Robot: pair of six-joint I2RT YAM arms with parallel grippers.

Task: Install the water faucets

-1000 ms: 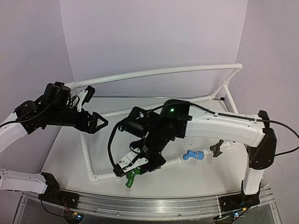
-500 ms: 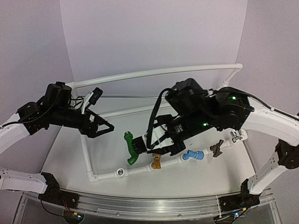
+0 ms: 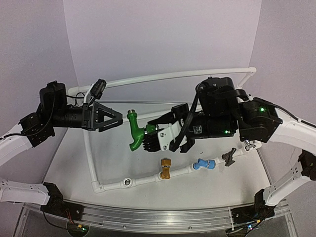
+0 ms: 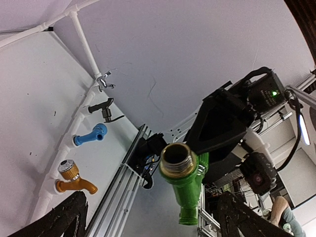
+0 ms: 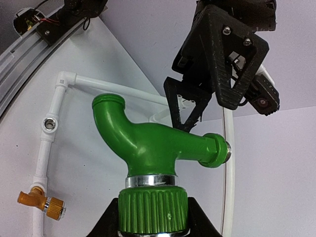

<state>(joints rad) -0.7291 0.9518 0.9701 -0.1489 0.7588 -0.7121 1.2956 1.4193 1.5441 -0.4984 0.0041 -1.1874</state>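
The right gripper (image 3: 150, 139) is clamped on the ribbed cap of the green faucet (image 3: 134, 132). It holds the faucet in the air above the middle of the table, a little toward 9 o'clock in the overhead view and clear of the white pipe frame (image 3: 145, 178). Gripping by the cap leaves the spout and the brass threaded end bare. The left wrist view shows that thread facing straight at the left gripper (image 3: 112, 118), whose fingers are spread wide with nothing between them, just beside the faucet at its 9 o'clock. This looks like a handover or a regrasp being lined up. Along the front pipe, from 6 toward 3 o'clock, the golden-orange faucet (image 3: 165, 169), blue faucet (image 3: 204, 164), dark grey faucet (image 3: 229, 157) and silver faucet (image 3: 248, 144) are seated. One empty socket (image 3: 128, 182) at 7 o'clock is probably meant for the green one.
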